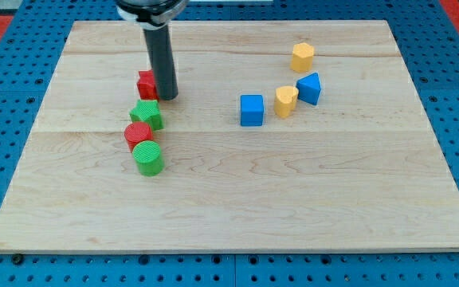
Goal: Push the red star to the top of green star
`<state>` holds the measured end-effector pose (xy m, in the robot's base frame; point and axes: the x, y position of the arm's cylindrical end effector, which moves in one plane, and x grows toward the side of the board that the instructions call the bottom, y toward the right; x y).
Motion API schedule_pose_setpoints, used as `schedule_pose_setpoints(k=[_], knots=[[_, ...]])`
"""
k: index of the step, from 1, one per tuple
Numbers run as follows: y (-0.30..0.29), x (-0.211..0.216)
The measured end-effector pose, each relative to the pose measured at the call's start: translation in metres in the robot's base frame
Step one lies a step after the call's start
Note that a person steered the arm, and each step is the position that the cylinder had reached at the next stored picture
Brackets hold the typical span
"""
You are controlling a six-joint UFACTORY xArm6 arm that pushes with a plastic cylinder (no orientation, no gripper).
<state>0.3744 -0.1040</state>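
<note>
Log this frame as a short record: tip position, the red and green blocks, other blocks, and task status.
tip: my tip touches the right side of the red star
green star: green star sits just below the red star
cluster below: red cylinder, then green cylinder
view's right: blue cube, blue wedge, two yellow blocks
status: red star lies above green star, roughly placed
</note>
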Motion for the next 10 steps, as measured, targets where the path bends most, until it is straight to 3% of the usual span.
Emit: schedule_pose_setpoints(k=[2, 3, 4, 10], knots=[[0.033, -0.053], [-0.014, -0.06], [-0.056, -0.06], [-0.02, -0.021]])
